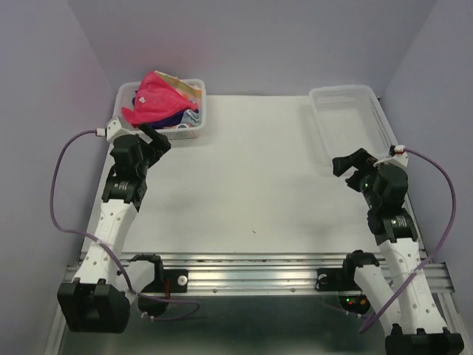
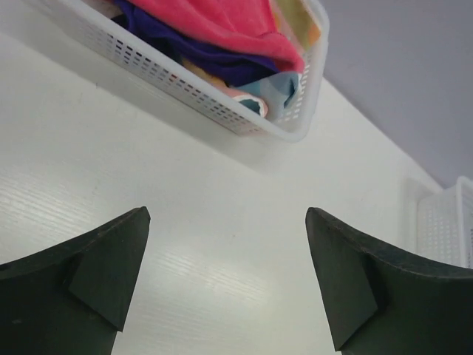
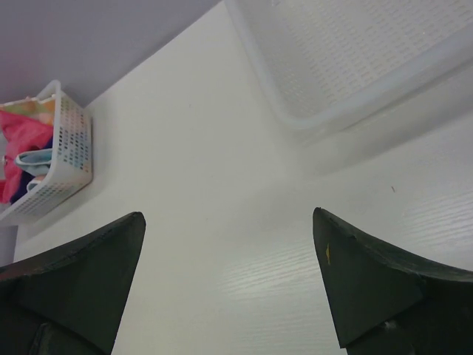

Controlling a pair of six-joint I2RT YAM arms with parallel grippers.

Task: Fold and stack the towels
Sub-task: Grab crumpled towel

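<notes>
On the white table [image 1: 244, 192], towels [image 1: 151, 96] lie heaped in the far-left basket [image 1: 186, 135], just beyond the left gripper [image 1: 154, 137]; the right gripper [image 1: 349, 164] is well apart. Both gape wide, empty.

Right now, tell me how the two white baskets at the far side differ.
The left basket is heaped with towels, pink on top; the right basket holds none. The left basket looks deeper and more compact; the right basket is longer and shallower. Both are white perforated plastic, standing on the table.
</notes>
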